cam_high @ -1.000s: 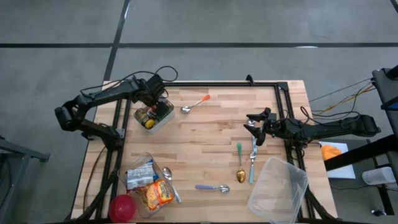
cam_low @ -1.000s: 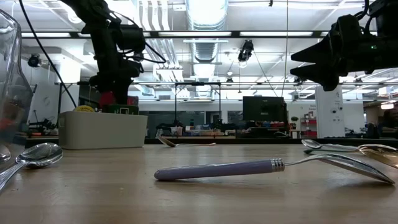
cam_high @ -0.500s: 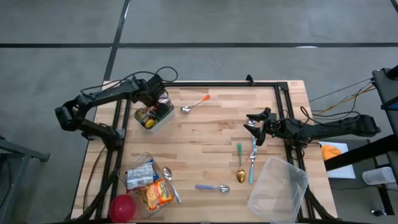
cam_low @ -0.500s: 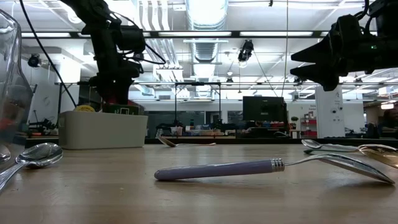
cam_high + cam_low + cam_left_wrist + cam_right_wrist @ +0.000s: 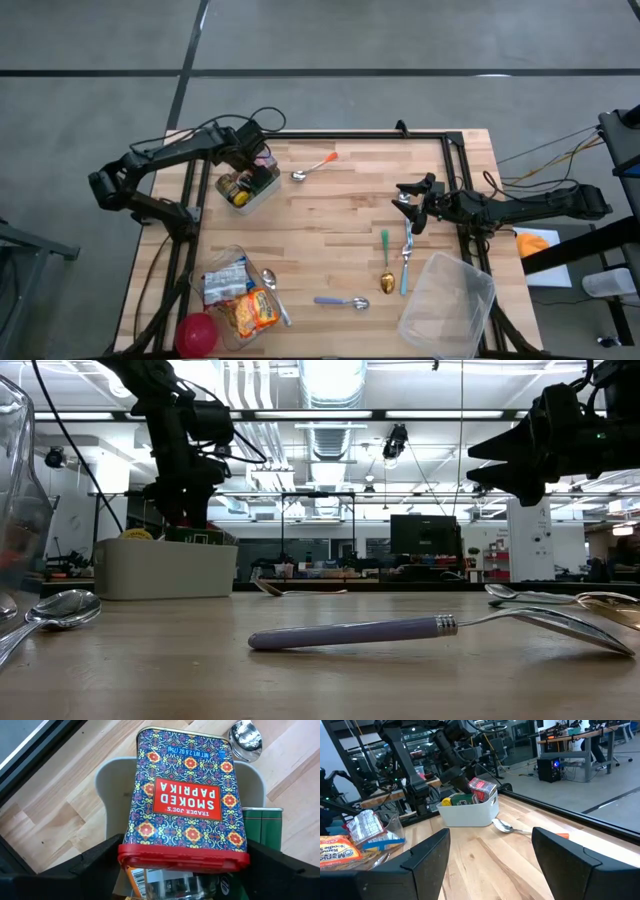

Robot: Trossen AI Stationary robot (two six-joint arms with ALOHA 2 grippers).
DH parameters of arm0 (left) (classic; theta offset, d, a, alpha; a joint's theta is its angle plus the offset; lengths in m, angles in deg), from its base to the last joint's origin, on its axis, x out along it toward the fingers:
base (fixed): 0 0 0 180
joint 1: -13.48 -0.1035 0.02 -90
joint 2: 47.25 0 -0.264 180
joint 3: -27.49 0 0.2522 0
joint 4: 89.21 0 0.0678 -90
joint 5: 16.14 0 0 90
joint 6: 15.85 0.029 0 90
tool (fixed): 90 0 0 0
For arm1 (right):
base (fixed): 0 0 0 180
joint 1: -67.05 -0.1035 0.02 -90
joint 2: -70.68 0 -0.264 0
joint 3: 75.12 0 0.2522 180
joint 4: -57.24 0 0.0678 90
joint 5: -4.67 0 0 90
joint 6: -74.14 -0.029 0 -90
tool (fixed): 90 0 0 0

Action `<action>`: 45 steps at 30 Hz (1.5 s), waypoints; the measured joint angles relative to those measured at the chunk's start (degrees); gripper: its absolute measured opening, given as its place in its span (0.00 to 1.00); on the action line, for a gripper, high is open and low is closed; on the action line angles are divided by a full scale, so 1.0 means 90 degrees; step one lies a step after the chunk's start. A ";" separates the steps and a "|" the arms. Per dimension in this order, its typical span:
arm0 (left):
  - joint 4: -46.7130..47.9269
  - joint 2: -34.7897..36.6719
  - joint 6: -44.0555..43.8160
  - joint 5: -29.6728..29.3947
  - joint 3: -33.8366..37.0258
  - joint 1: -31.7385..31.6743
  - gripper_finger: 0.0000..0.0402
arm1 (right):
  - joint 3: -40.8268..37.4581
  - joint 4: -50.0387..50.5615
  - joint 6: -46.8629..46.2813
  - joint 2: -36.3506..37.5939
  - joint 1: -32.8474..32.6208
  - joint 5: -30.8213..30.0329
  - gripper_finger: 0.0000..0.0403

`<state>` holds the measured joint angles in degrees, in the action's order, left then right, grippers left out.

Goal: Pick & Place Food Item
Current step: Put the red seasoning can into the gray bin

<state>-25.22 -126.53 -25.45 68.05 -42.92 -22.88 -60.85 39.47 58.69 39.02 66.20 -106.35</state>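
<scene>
A smoked paprika tin (image 5: 185,805) with a patterned body and red lid lies tilted in the white bin (image 5: 247,188) at the table's far left. Its bottom end leans over the bin's rim (image 5: 107,780), as the right wrist view also shows (image 5: 481,786). My left gripper (image 5: 255,158) points steeply down over the bin, open, with a finger on each side of the tin's red lid. A green tin (image 5: 262,825) and a yellow item (image 5: 240,197) also sit in the bin. My right gripper (image 5: 408,200) waits open and level at the table's right. My left gripper stands from above with its fingers (image 5: 100,862) beside the two ends of the tin's red lid (image 5: 150,857). Whether they touch the lid I cannot tell. The tin leans on the bin's rim.
An orange-handled spoon (image 5: 315,166) lies right of the bin. More cutlery lies mid-right and near: a green one (image 5: 385,245), a light blue fork (image 5: 406,262), a purple-handled spoon (image 5: 342,301). A clear container (image 5: 450,305) sits near right; snack packets (image 5: 238,295) and a red ball (image 5: 197,333) near left.
In the low view the tin's red end, which showed between my left gripper's fingers, has dropped out of sight. Both arms have kept still.
</scene>
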 joint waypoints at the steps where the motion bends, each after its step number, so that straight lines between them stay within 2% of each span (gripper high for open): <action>1: 0.0006 0.0002 -0.0005 0.0021 -0.0001 0.0000 0.88 | -0.0001 0.0000 0.0001 0.0001 0.0000 0.0000 0.69; 15: 0.0612 0.0095 -0.0368 0.0109 -0.0493 0.0005 0.88 | 0.0000 0.0000 -0.0001 0.0002 0.0002 -0.0002 0.69; 40: 0.0395 0.0092 -0.0768 0.0007 -0.0131 0.0002 0.88 | -0.0001 0.0000 -0.0002 0.0002 0.0000 0.0000 0.69; 45: 0.0394 0.0091 -0.0570 -0.0018 -0.0131 0.0000 0.88 | -0.0001 0.0000 0.0000 0.0002 0.0000 0.0000 0.69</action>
<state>-21.68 -125.71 -30.58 67.89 -44.10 -22.88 -60.86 39.47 58.69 39.04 66.20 -106.35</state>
